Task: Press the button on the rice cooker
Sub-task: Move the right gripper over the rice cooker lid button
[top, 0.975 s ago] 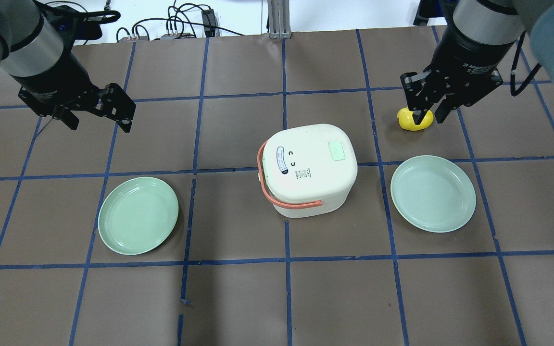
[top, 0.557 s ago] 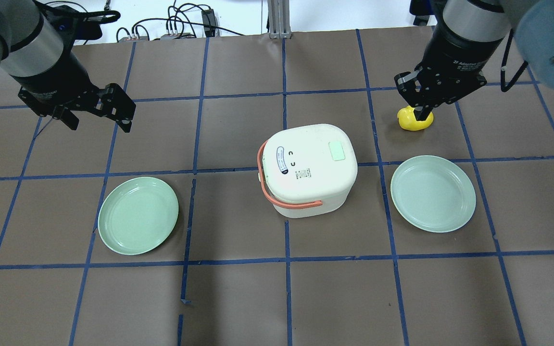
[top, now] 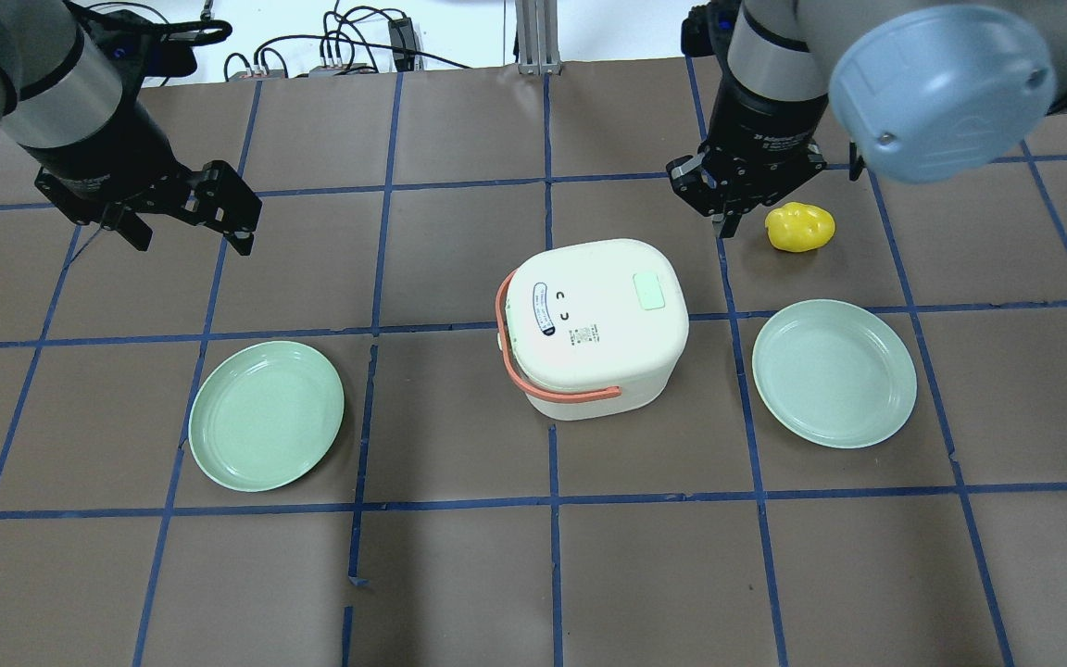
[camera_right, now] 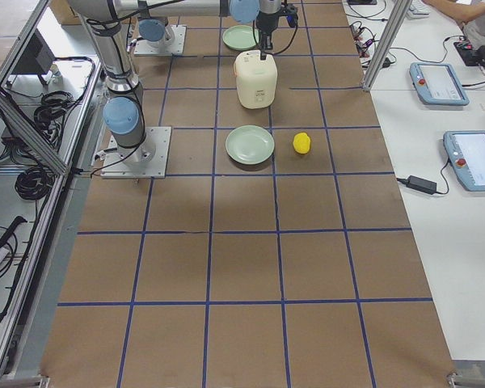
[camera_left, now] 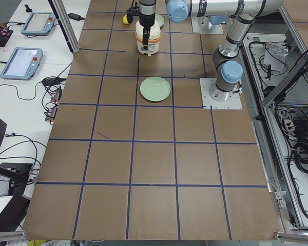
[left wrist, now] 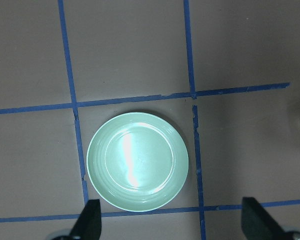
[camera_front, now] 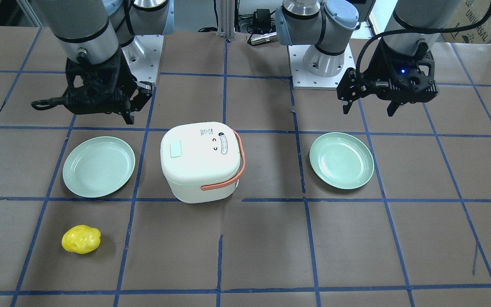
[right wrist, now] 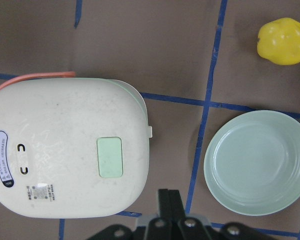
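The white rice cooker (top: 594, 324) with an orange handle stands at the table's middle, and its pale green button (top: 650, 290) is on the lid. It also shows in the front view (camera_front: 200, 162) with its button (camera_front: 175, 149). My right gripper (top: 728, 218) is shut and empty, hovering just beyond the cooker's far right corner. In the right wrist view the shut gripper (right wrist: 168, 194) sits below and right of the button (right wrist: 110, 157). My left gripper (top: 191, 239) is open and empty, far left of the cooker.
A green plate (top: 267, 415) lies left of the cooker, under my left gripper's view (left wrist: 137, 161). Another green plate (top: 834, 372) lies right of the cooker. A yellow lemon-like fruit (top: 800, 227) lies beyond that plate, just right of my right gripper.
My right gripper has moved left, from over the yellow fruit to the cooker's far right corner, and its fingers have come together. The left arm has not moved.
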Controlling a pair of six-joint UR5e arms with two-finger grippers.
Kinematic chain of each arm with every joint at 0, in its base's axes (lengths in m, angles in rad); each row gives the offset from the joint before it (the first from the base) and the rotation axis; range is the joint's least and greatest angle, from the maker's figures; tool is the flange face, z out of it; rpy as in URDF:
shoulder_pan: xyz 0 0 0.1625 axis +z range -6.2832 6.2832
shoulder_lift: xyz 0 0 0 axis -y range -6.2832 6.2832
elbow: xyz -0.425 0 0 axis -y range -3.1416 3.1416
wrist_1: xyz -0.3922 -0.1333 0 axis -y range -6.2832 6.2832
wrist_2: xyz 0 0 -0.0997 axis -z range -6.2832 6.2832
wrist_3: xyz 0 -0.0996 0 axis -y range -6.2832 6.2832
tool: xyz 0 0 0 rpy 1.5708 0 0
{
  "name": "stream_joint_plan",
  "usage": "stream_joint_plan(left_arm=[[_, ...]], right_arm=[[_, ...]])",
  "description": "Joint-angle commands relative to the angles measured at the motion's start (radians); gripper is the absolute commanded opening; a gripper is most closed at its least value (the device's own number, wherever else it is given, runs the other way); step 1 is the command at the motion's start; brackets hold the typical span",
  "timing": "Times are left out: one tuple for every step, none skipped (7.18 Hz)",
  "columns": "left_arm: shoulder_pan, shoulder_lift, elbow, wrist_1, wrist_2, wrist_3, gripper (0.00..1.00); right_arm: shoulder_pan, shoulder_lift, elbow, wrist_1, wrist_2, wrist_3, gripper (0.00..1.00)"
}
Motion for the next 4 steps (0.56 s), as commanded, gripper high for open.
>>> stream_joint_plan(left_arm=[[0.000,0.000,0.000,0.000,0.000,0.000,1.00],[0.000,0.000,0.000,0.000,0.000,0.000,1.00],[0.000,0.000,0.000,0.000,0.000,0.000,1.00],[0.000,0.000,0.000,0.000,0.000,0.000,1.00]], right_arm=[[0.070,0.071,0.011,-0.085,-0.007,0.067,0.07],[0.089,0.077,0.049,-0.130,-0.005,0.062,0.07],[0.089,0.067,0.097,-0.162,-0.005,0.070,0.07],[0.087,0.068,0.123,-0.221,-0.004,0.061,0.07]])
